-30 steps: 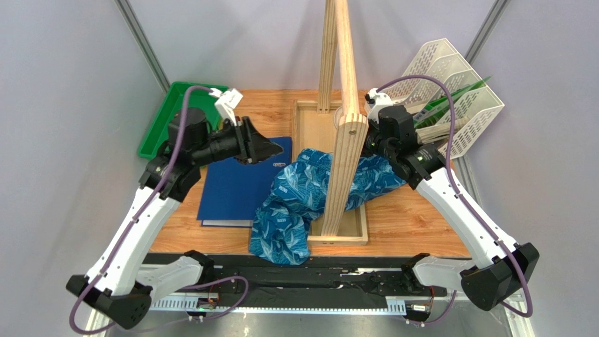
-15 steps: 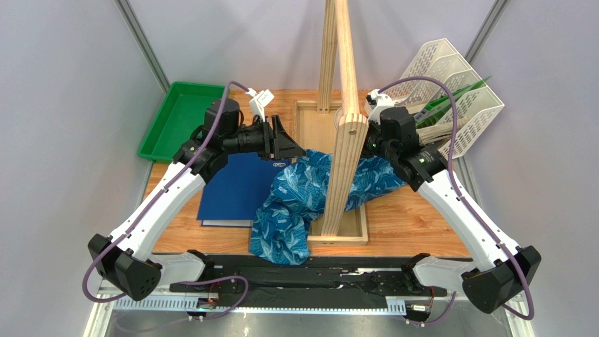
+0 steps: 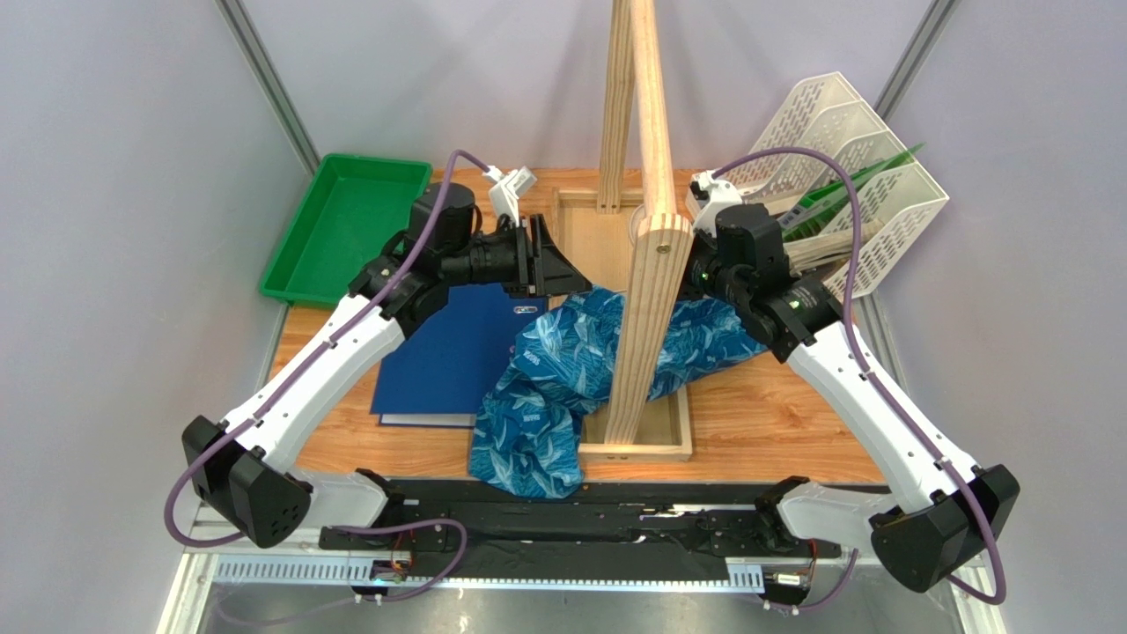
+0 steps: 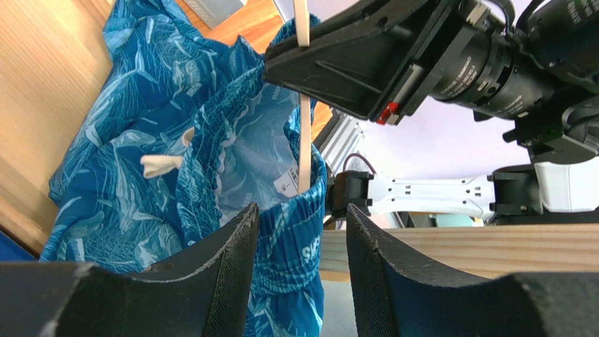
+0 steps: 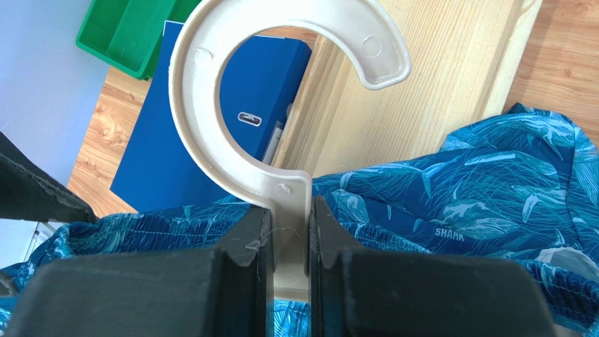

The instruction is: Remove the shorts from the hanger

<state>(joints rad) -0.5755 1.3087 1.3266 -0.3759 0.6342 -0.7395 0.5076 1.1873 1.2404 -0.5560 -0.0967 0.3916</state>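
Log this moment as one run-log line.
right end effector: shut on hanger neck | left end effector: open, facing shorts waistband | shorts: not yet off hanger

Soft, even light from above fills the overhead view, sharp throughout, with faint shadows on the table (image 3: 781, 410) and walls (image 3: 132, 198) splaying toward the corners. In the left wrist view the left fingers (image 4: 232, 267) at 6 o'clock are dark against a bright, pale wall (image 4: 436, 151) at 3 o'clock. The right wrist view is crisp on the hanger (image 5: 193, 105), the right fingers (image 5: 242, 281) at 6 o'clock shadowed.
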